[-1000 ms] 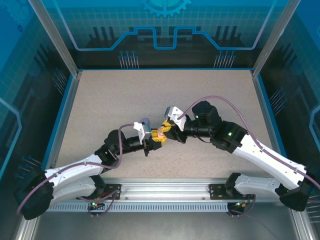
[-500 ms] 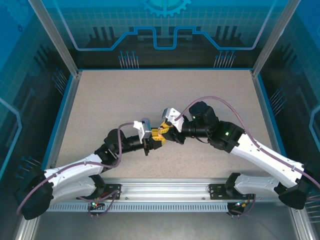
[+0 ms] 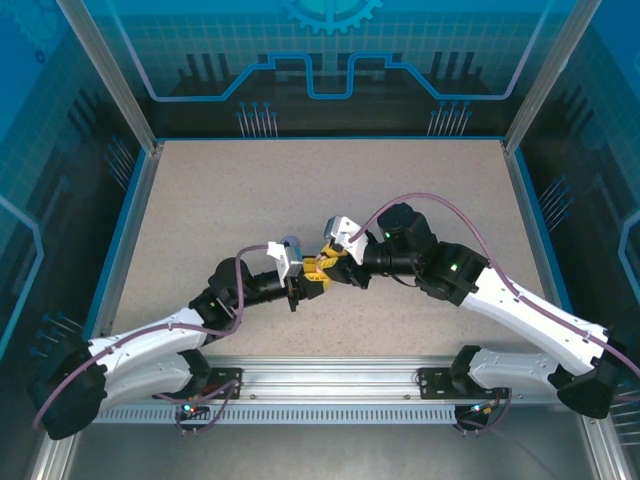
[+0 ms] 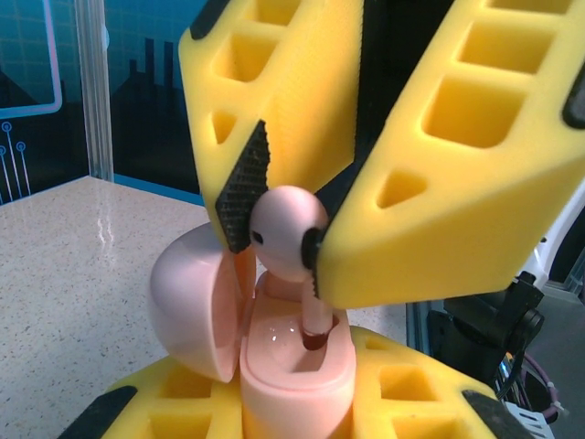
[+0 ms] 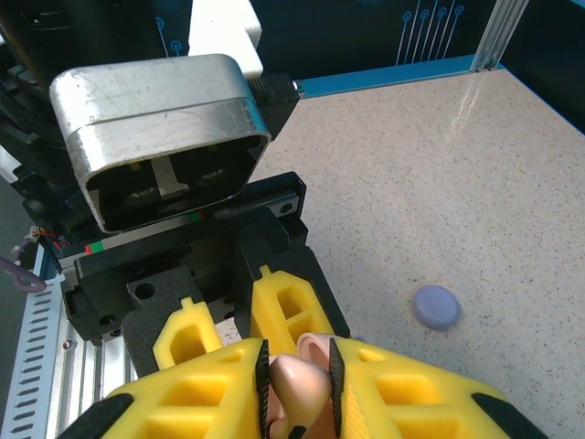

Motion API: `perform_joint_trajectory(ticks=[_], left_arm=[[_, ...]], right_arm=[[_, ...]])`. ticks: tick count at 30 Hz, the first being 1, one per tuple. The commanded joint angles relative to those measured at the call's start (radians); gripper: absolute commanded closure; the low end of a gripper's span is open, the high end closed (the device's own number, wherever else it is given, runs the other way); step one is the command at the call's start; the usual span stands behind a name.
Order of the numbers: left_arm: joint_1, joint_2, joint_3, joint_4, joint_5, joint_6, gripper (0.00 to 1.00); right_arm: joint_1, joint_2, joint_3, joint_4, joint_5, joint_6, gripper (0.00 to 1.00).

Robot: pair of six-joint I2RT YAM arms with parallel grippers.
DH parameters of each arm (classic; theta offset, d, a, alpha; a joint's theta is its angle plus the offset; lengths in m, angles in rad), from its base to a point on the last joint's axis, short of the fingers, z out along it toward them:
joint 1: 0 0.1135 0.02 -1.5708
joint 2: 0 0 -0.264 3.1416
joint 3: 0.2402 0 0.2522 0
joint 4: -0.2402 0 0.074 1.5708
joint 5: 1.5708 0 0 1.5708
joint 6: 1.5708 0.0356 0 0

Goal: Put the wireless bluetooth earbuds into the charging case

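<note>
Pink earbud (image 4: 285, 233) sits clenched between the right gripper's (image 5: 299, 389) yellow pads. Its stem tip is down in the socket of the open charging case (image 4: 294, 370), which the left gripper (image 3: 314, 274) clamps, with the lid swung to nine o'clock in the left wrist view. Since a second ago the right gripper has edged toward nine o'clock, while the left looks unmoved.

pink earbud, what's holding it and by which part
The right gripper pinches the small pink stemmed earbud by its round head, stem down in the open pink charging case that the left gripper holds.
</note>
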Motion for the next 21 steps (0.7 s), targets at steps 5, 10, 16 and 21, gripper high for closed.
perform_joint_trajectory(ticks=[5,10,16,21], left_arm=[[-0.006,-0.017,0.033,0.018,0.019,-0.007,0.99],[-0.005,-0.017,0.032,0.007,0.017,0.001,0.99],[-0.006,-0.013,0.028,-0.019,0.007,0.023,0.99],[-0.005,-0.012,0.026,-0.015,0.006,0.03,0.99]], right_arm=[[0.014,0.01,0.014,-0.035,0.01,-0.016,0.7],[0.009,0.003,0.02,-0.026,0.013,-0.003,0.67],[-0.012,-0.023,0.069,-0.042,0.003,0.058,0.52],[-0.076,-0.058,0.079,-0.069,-0.02,0.131,0.28]])
